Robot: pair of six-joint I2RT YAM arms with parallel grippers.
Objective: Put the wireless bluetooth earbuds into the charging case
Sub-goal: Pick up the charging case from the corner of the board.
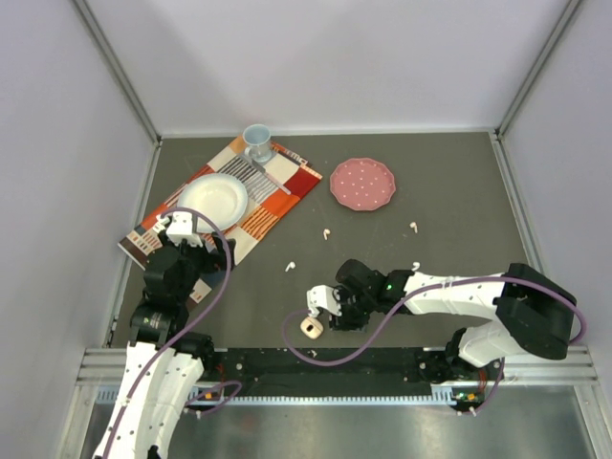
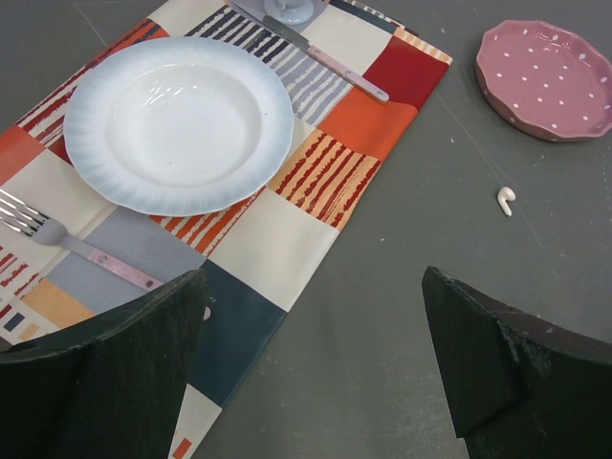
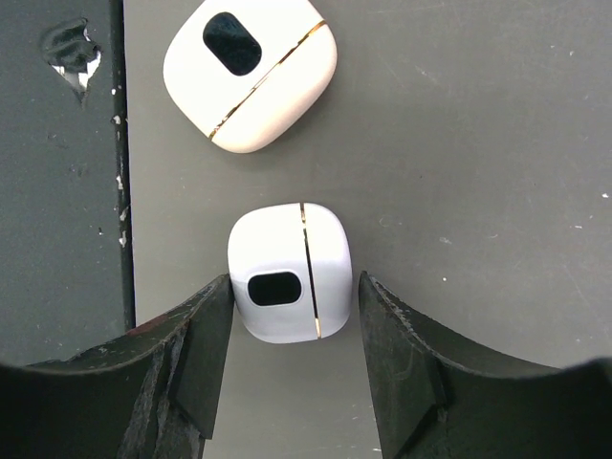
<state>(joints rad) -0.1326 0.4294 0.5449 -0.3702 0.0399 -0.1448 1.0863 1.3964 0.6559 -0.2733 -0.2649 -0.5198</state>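
Observation:
Two white square charging cases lie shut near the table's front edge. In the right wrist view one case [image 3: 289, 258] sits between the fingers of my right gripper [image 3: 294, 282], which is open around it with a small gap on the right side. The other case [image 3: 251, 72] lies just beyond; it also shows in the top view [image 1: 311, 327]. My right gripper [image 1: 317, 304] hides the nearer case there. Several tiny earbuds lie loose on the table: [image 1: 325, 231], [image 1: 413, 227], [image 1: 289, 267], [image 1: 416, 266]. My left gripper [image 1: 196, 239] [image 2: 314, 287] is open and empty over the placemat's edge; one earbud [image 2: 506, 200] lies ahead of it.
A patterned placemat [image 1: 277, 206] at the back left carries a white bowl [image 1: 215, 198], a blue cup [image 1: 256, 142], a knife and a fork [image 2: 57, 239]. A pink dotted plate [image 1: 362, 183] sits at the back middle. The black front rail [image 3: 57, 191] runs beside the cases.

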